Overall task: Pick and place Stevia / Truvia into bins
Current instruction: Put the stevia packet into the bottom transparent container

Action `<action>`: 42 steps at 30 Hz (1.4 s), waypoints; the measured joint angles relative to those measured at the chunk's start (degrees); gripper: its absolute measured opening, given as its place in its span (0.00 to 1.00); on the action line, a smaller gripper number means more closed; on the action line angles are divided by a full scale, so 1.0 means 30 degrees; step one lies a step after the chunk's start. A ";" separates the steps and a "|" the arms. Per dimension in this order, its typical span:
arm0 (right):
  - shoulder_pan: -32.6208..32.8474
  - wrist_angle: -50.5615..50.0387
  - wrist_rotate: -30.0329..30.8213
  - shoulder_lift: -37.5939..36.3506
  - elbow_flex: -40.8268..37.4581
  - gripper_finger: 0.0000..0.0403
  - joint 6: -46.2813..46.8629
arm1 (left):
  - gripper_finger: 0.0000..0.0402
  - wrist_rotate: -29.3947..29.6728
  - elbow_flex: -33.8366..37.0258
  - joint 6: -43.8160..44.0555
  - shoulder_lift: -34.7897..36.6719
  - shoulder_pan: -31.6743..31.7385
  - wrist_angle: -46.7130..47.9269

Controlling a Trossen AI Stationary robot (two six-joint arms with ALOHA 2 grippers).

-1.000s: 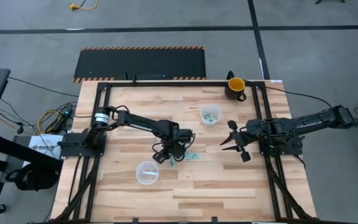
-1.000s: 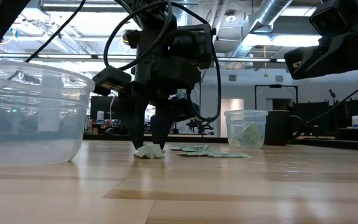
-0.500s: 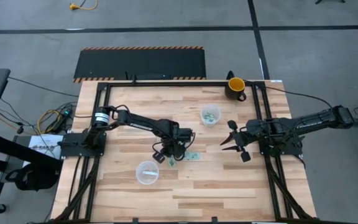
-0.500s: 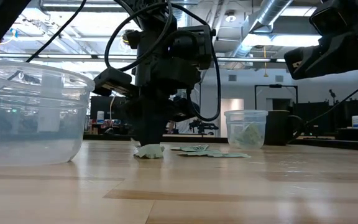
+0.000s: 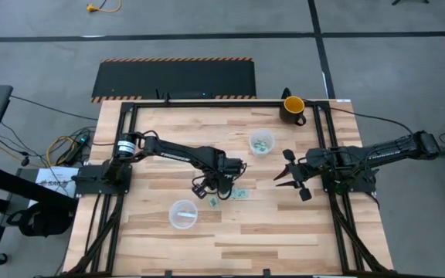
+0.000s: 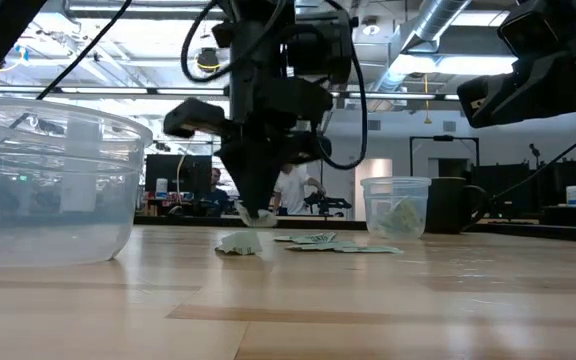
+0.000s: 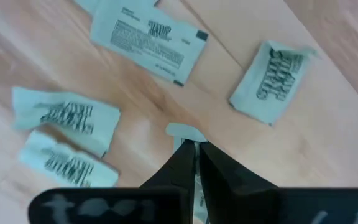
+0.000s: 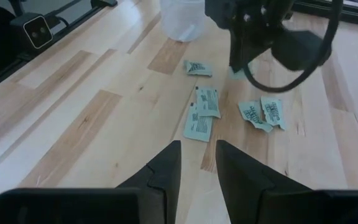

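Since the earlier frames, the left gripper (image 6: 256, 212) has risen off the bench (image 5: 284, 224); a second ago its fingers stood spread on the wood around a sachet, and now they are pressed together with a single sachet (image 7: 186, 132) pinched between the tips. In the low view the gripper hangs just above a crumpled sachet (image 6: 237, 243) that lies on the wood below it. From above, the left gripper (image 5: 217, 188) sits near the middle of the bench, over the scatter of loose sachets (image 5: 238, 194).

The left wrist view shows five more sachets flat on the wood around the held one: two at the top, one at the right and two pale green ones (image 7: 66, 114) lying side by side. The right wrist view takes in the same cluster (image 8: 205, 112) from farther off.

One clear cup (image 5: 260, 142) stands toward the far side, near the dark mug (image 5: 293, 107), and already holds several sachets (image 6: 399, 218). The other clear cup (image 5: 183, 214) stands nearer the front edge, just beside the left gripper.

The right gripper (image 5: 290, 179) waits above the bench's right side, its fingers (image 8: 161, 167) parted and holding nothing.
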State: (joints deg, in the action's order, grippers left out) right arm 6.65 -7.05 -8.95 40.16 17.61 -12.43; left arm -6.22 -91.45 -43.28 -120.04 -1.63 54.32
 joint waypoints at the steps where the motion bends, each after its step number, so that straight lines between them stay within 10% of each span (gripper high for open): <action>1: 0.0003 0.0000 -0.0003 0.0000 0.0000 0.23 0.0000 | 0.01 0.0341 -0.0254 0.0127 0.0011 -0.0075 0.0473; 17: -0.0011 0.0070 0.1100 0.0000 0.0000 0.23 -0.0002 | 0.01 0.3081 -0.1008 0.6773 0.2567 -0.2240 0.4127; 42: -0.0011 0.0670 0.1093 -0.0007 0.0000 0.23 0.0445 | 0.01 -0.1360 0.2711 1.7537 0.6564 -0.6673 0.1670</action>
State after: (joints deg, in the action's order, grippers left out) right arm 6.61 -5.04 -5.67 40.14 17.61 -11.09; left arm -10.31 -83.32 9.33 -100.35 -21.65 59.33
